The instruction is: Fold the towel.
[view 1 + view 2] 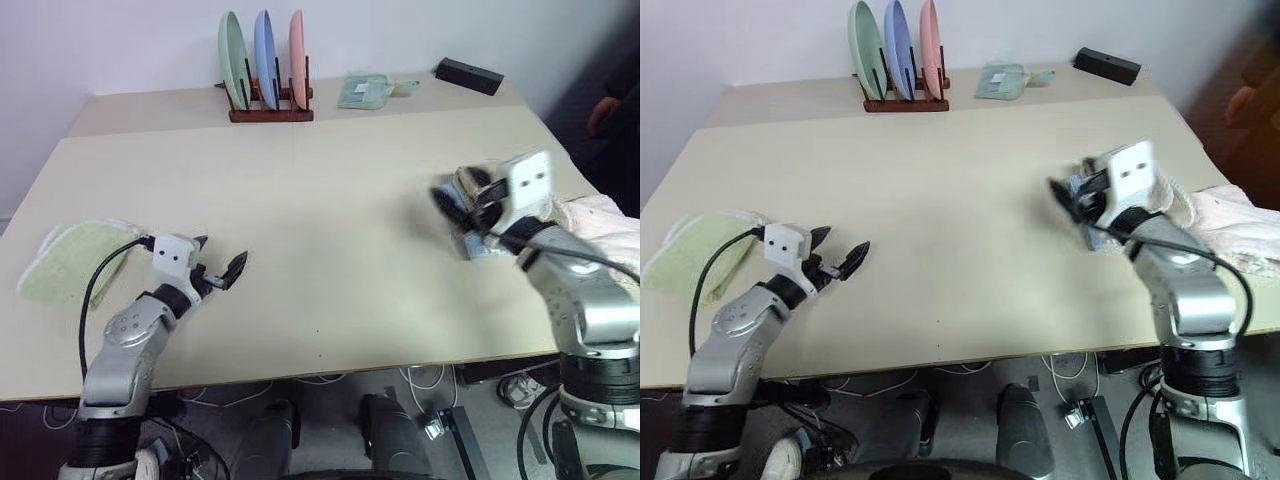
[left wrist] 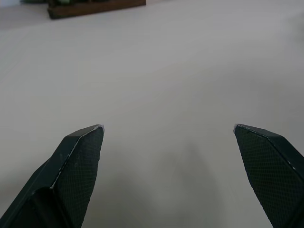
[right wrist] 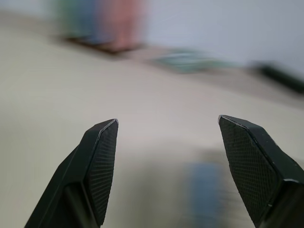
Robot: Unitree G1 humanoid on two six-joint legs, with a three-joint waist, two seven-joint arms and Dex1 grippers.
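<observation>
While both arms hung over the table (image 1: 320,190), the left gripper (image 1: 222,254) sat low at the near left, its two black fingers spread wide with nothing between them, just bare tabletop ahead. Over on the right, the right gripper (image 3: 168,121) was held higher and pointed towards the left, fingers parted too and gripping nothing. And the towel (image 1: 600,215)? It lay bunched at the right edge of the table, partly hidden behind the right arm, with neither gripper on it. A small blue item (image 1: 477,247) lay just below the right gripper, too blurred to make out. A pale green cloth (image 1: 70,262) rested at the near left edge, just beyond the left arm. At the far side stood a wooden rack (image 1: 270,112) with a green plate (image 1: 233,55), a blue plate (image 1: 264,52) and a pink plate (image 1: 297,52) upright in it, then a greenish dustpan (image 1: 365,91) and a black box (image 1: 468,75) to its right.
</observation>
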